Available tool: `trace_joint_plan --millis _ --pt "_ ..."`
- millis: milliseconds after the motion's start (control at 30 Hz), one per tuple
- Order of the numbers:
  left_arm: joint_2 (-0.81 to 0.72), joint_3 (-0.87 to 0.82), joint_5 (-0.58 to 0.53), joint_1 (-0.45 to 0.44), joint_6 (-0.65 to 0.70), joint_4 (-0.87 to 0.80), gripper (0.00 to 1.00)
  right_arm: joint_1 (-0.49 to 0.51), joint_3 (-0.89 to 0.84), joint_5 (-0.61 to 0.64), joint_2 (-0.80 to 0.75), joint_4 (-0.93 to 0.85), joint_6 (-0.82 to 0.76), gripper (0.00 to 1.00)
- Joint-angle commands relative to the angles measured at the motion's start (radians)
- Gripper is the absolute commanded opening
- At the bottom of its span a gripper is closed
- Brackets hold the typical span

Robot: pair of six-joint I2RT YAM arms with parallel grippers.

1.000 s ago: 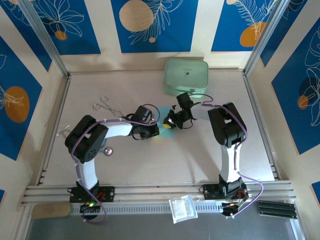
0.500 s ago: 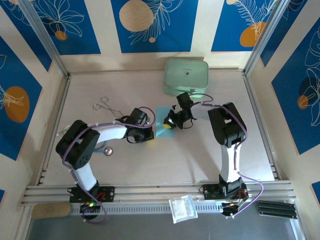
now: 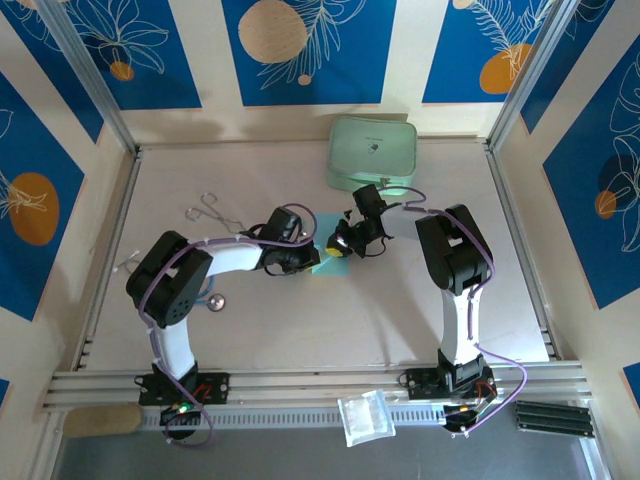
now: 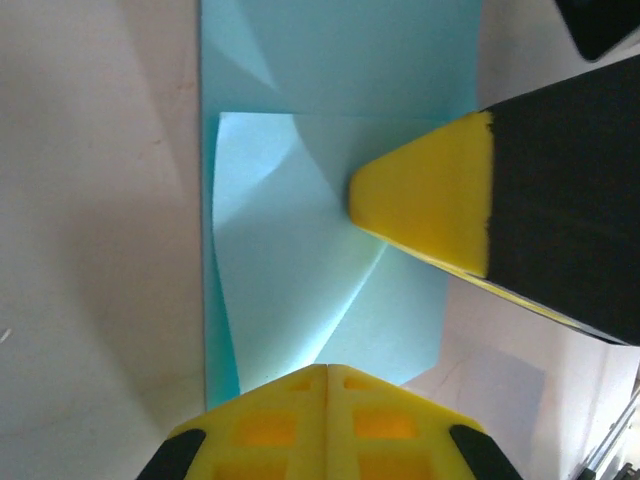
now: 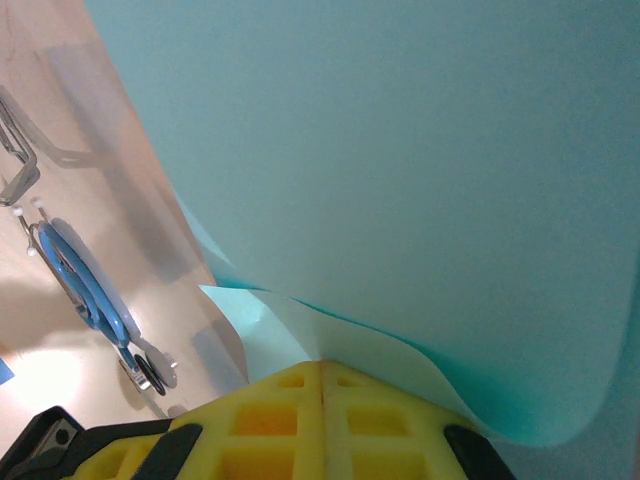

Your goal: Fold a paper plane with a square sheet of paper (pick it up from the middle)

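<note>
The square sheet of paper (image 4: 290, 260) is lying on the table (image 3: 250, 330) between the two arms, just in front of the mint-green case (image 3: 373, 152), and it is already carrying a first fold: a paler flap is lying over the darker layer, bowing upward rather than sitting flat.

The right gripper (image 4: 425, 205) is leaning in from the side with its fingers (image 5: 250, 420) closed together into a single yellow wedge, and the tip is pressing down on the flap. That is probably serving as a hold-down, so the folded layer is not springing open while the other arm is working. In the right wrist view the flap is curling up over the fingertips.

The left gripper (image 4: 325, 405) is also showing its fingers (image 4: 270, 425) fully closed, with only a thin seam between them. Their tip is sitting at the near edge of the sheet. Whether a layer of paper is being pinched in that seam or merely pushed on, I cannot tell. The closed, blunt tip looks suited to running along a crease to sharpen it.

Judging by the shape, the plane is only at an early fold. The likely risk is the thin sheet sliding on the smooth table under sideways pressure. A blue-handled tool (image 5: 85, 285) is lying well apart to the left.
</note>
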Motion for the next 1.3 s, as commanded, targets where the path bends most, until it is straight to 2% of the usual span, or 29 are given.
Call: trace_joint_plan --millis 0,233,500,733,1267 --pt "0.02 0.026 -0.027 0.004 -0.004 -0.041 0.03 -0.007 -0.014 0.096 0.059 -0.097 -0.006 0.0" --pt "0.051 0.02 -0.068 0.006 -0.017 -0.099 0.0 -0.008 0.02 0.071 0.043 -0.09 -0.023 0.0" --pt "0.061 0.028 -0.078 0.006 -0.022 -0.154 0.0 -0.01 0.118 -0.024 -0.037 -0.093 -0.101 0.0" --pt "0.06 0.025 -0.081 0.006 -0.032 -0.161 0.0 0.018 0.029 -0.006 -0.101 -0.073 -0.103 0.0" --pt "0.042 0.029 -0.091 0.006 -0.047 -0.176 0.0 0.049 0.01 -0.019 -0.004 -0.032 -0.103 0.0"
